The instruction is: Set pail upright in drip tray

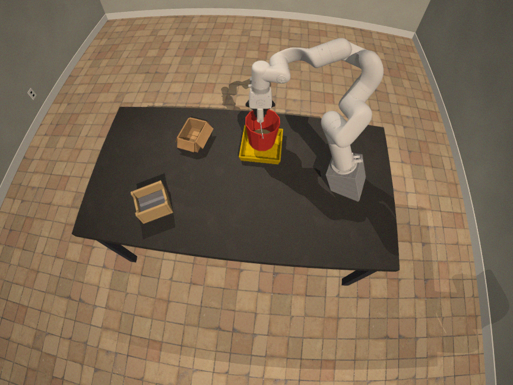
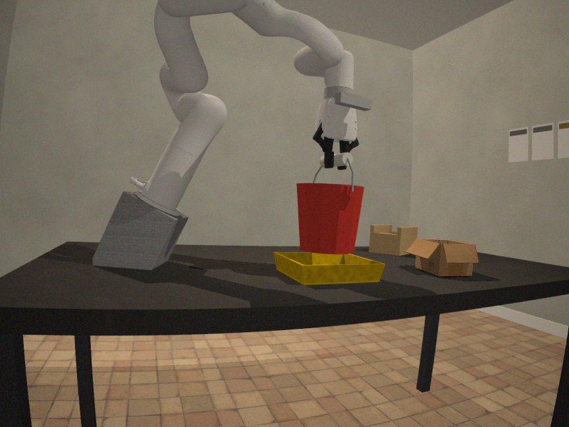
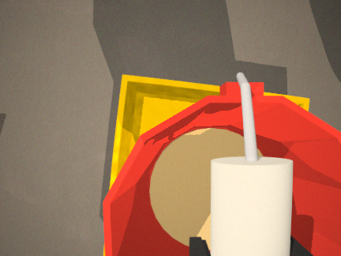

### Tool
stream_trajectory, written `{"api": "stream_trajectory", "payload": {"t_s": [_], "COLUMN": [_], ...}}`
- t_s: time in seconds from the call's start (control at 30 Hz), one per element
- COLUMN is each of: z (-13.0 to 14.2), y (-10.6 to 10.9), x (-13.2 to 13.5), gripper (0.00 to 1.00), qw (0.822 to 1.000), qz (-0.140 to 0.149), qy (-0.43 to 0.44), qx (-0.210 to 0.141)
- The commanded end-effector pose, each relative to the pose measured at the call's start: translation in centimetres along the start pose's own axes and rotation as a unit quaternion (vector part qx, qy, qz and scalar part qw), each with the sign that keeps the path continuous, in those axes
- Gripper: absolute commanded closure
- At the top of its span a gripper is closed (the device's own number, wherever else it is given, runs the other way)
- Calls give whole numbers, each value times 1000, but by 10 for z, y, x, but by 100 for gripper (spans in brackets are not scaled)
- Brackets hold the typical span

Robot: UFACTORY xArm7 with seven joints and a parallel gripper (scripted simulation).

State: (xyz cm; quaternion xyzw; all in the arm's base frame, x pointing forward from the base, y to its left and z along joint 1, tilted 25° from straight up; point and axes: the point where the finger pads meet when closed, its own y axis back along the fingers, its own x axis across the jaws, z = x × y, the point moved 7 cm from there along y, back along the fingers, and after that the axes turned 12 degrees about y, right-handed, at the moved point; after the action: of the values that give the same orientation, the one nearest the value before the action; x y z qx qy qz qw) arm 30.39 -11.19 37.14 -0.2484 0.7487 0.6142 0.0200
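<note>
A red pail hangs upright from its wire handle with a cream grip. My gripper is shut on that handle grip. The pail also shows in the overhead view and fills the wrist view, where the grip hides my fingers. The yellow drip tray lies on the black table straight below the pail. The pail's base is a little above the tray's rim, well clear of its floor. In the overhead view the tray shows around the pail.
An open cardboard box stands right of the tray. A second open-topped box stands behind it; in the overhead view it is at the front left. My arm's grey base block stands left of the tray.
</note>
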Motion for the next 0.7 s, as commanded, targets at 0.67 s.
{"api": "stream_trajectory", "payload": {"t_s": [0.67], "z": [-1], "y": [-27], "x": [-1], "gripper": [100], "qw": [1000], "qz": [-2], "qy": [0], "qx": [1]}}
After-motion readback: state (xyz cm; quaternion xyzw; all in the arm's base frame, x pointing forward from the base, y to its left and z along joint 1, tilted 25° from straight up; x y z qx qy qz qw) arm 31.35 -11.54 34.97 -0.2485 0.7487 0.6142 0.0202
